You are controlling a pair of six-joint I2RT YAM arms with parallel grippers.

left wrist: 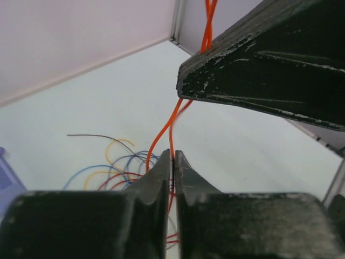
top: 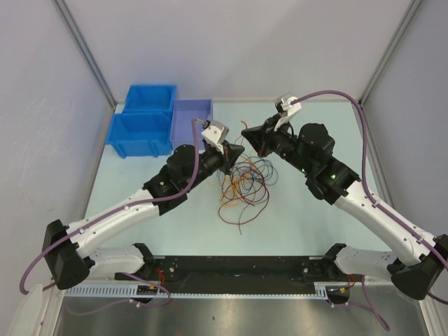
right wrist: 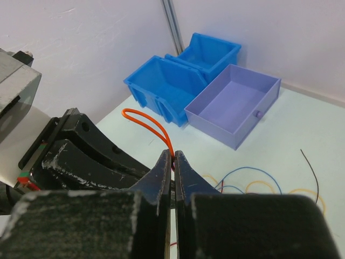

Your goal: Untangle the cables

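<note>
Off to the left, two blue bins [top: 140, 133] and a lilac tray [top: 190, 120] stand at the far corner of the bench [top: 133, 189], well apart from the work. I judge they are there to take sorted strands. My left end effector [left wrist: 173, 156] is clenched on one orange cable [left wrist: 207, 29], pinching it high above the heap so that this strand is singled out from the rest. The other cables [top: 245, 185] lie on the bench between my two arms, a loose tangle of red, orange, yellow, blue and dark loops. My right end effector [right wrist: 172, 157] is clamped on what looks like the same orange cable close by, with a short loop poking out past its tips. With two grips so near together, I reckon I can draw them apart and slide that strand free.
</note>
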